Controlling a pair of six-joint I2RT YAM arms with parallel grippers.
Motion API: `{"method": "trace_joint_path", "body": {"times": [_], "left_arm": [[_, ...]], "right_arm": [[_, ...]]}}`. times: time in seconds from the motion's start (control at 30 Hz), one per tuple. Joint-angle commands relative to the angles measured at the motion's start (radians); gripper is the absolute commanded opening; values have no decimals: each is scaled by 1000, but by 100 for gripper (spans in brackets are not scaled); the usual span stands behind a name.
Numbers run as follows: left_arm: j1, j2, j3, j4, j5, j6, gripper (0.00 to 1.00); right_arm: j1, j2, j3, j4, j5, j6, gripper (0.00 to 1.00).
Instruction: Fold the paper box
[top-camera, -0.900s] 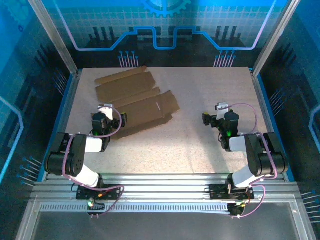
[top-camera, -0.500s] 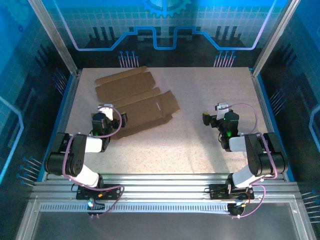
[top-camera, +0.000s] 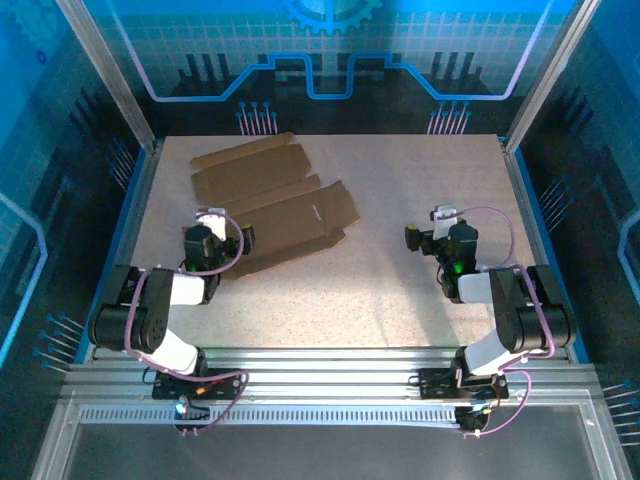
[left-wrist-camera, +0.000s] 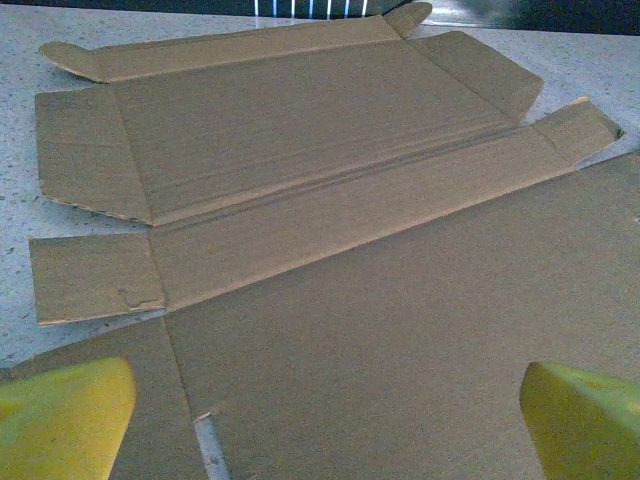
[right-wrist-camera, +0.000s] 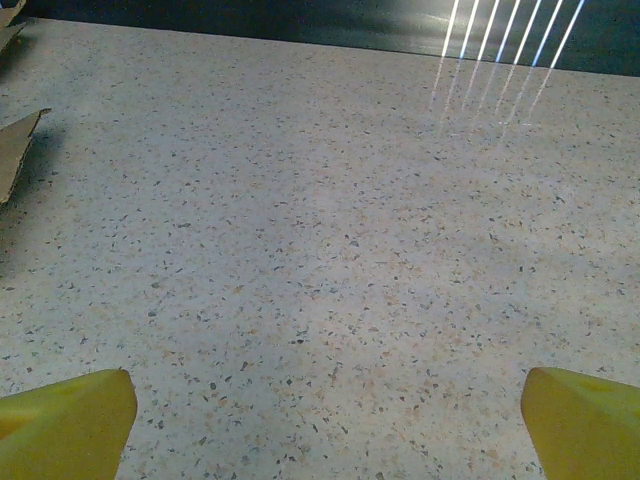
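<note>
Nothing has shifted since a second ago: the paper box (top-camera: 270, 205) lies flat and unfolded on the desk's (top-camera: 400, 180) left half, the left gripper (top-camera: 212, 228) wide open at its near edge, the right gripper (top-camera: 432, 232) open well apart, a clean fold likely demanding a crease-line grip.

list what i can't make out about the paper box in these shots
- Top external: the paper box's near-left part lies hidden under the left arm; its fold lines are too small to trace.
- Left wrist: the box runs off the bottom and right edges, cutting off its near panel.
- Right wrist: a box corner shows at the left edge; the rest is cut off.
</note>
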Motion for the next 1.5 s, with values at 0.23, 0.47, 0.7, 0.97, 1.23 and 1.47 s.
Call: {"method": "trace_joint_path", "body": {"times": [0.23, 0.47, 0.7, 0.97, 1.23, 1.47], "left_arm": [[12, 5, 18, 33, -7, 3, 99], [12, 5, 19, 33, -7, 3, 99], [12, 4, 18, 34, -6, 4, 99], [13, 5, 19, 33, -7, 3, 99], [12, -33, 0, 35, -14, 4, 99], [-18, -285, 104, -397, -93, -59, 99]], "right_arm": [[8, 6, 19, 14, -12, -12, 100], [8, 6, 19, 14, -12, -12, 100], [8, 6, 20, 14, -12, -12, 100], [7, 6, 20, 11, -17, -12, 100], [7, -1, 3, 39, -24, -14, 100], [32, -193, 22, -167, 35, -16, 100]]}}
